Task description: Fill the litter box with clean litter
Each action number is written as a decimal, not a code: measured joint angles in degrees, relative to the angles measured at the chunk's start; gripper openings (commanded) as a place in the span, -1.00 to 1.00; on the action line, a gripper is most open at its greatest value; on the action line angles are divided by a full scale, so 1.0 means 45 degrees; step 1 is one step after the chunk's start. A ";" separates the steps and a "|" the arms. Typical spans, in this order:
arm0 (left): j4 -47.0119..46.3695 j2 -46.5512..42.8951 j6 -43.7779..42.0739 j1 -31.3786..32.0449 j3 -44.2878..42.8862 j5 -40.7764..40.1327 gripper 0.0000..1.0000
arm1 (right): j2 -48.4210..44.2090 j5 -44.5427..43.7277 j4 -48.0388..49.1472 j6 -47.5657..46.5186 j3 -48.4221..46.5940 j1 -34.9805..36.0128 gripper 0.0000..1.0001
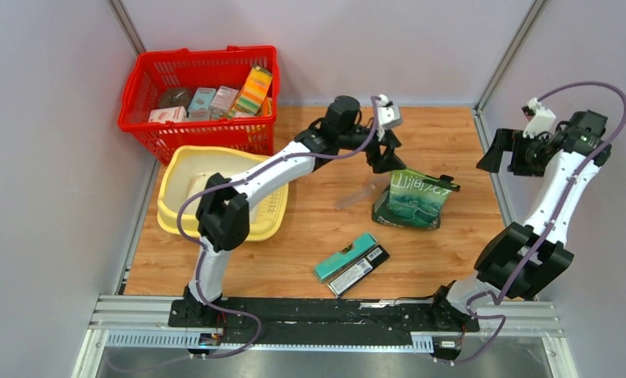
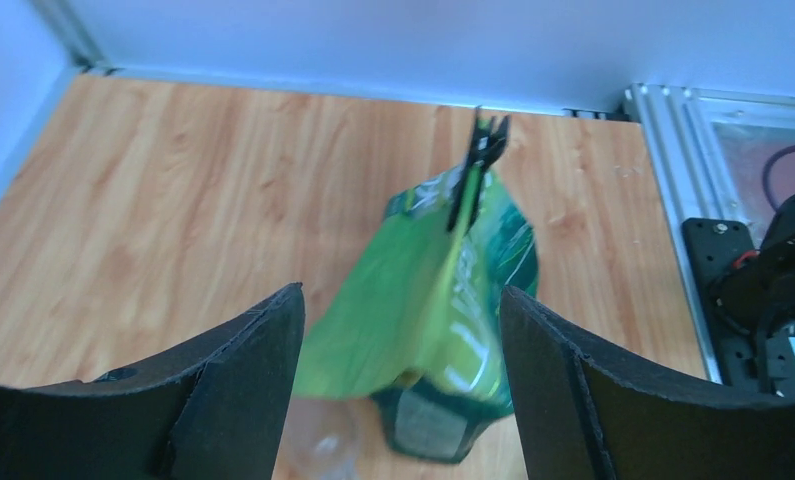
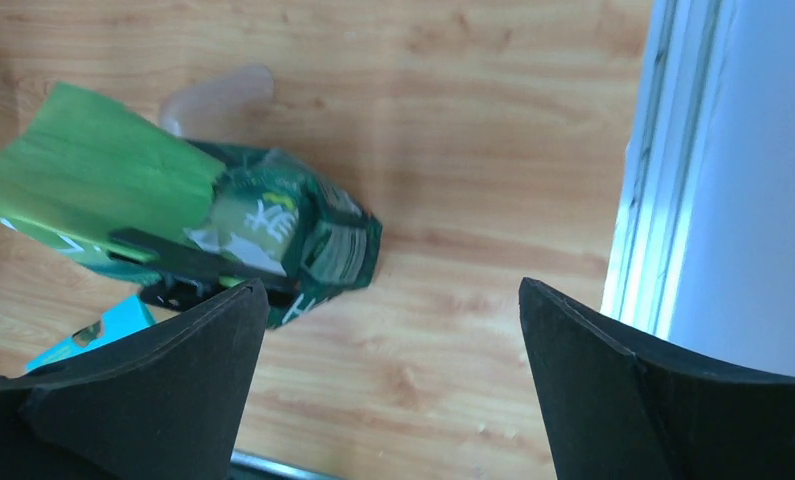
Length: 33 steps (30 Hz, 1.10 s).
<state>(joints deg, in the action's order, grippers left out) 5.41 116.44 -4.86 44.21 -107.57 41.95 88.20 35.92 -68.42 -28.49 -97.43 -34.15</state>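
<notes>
The pale-yellow litter box [image 1: 168,197] sits at the left of the table, with my left arm crossing above it. A green printed bag [image 1: 416,197] [image 2: 443,290] [image 3: 173,210] of clean litter stands on the wood with a black clip [image 2: 483,150] on its top edge. It looks blurred in the left wrist view. My left gripper [image 1: 384,153] [image 2: 401,300] hovers just above and left of the bag, open and empty. Over by the right wall, my right gripper [image 1: 498,150] [image 3: 388,300] is raised, open and empty. A translucent scoop [image 1: 353,195] [image 2: 318,440] [image 3: 218,95] lies left of the bag.
A red mesh basket [image 1: 199,94] holding several boxes stands at the back left, touching the litter box. A teal box [image 1: 346,256] [image 3: 93,330] and a black box [image 1: 361,270] lie near the front middle. Grey walls and metal rails enclose the table.
</notes>
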 measured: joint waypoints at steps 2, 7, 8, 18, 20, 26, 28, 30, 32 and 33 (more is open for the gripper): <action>-0.0340 0.0631 0.0160 0.0476 -0.0374 0.0146 0.59 | -0.0107 0.0039 -0.0165 0.0039 0.0806 -0.0491 1.00; -0.0743 0.1341 0.0165 0.1268 -0.0175 0.0228 0.31 | -0.0214 0.0772 -0.0631 0.0709 0.3546 -0.0733 1.00; -0.0743 0.1365 0.0112 0.1326 -0.0039 0.0223 0.15 | -0.0214 0.1093 -0.0670 0.0884 0.3978 -0.0733 1.00; 0.0287 0.1336 -0.1137 0.1073 0.0393 0.0117 -1.00 | 0.0452 0.4328 0.0223 0.2812 0.6436 -0.0131 1.00; 0.0447 0.1156 -0.1292 0.1015 0.0568 0.0083 -1.00 | 0.0578 0.4546 0.0442 0.2982 0.6445 0.0296 1.00; 0.1355 -0.0165 -0.2059 0.0899 0.1841 -0.0248 -1.00 | 0.0607 0.5552 0.0957 0.3555 0.6465 0.2584 1.00; 0.1860 -0.0821 -0.2317 0.0724 0.2419 -0.0350 -1.00 | 0.0622 0.5746 0.1117 0.3687 0.6475 0.3254 1.00; 0.2365 -0.1394 -0.2526 0.0520 0.2914 -0.0355 -1.00 | 0.0631 0.5965 0.1219 0.3798 0.6475 0.3808 1.00; 0.2890 -0.2016 -0.2788 0.0287 0.3483 -0.0350 -1.00 | 0.0631 0.6183 0.1297 0.3934 0.6475 0.4391 1.00; 0.3167 -0.2288 -0.2958 0.0165 0.3696 -0.0355 -1.00 | 0.0627 0.6271 0.1365 0.4041 0.6475 0.4721 1.00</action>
<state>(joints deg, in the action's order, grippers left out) 19.66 106.15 -18.17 44.95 -90.94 40.36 91.02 64.14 -62.28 -10.31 -68.29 -12.91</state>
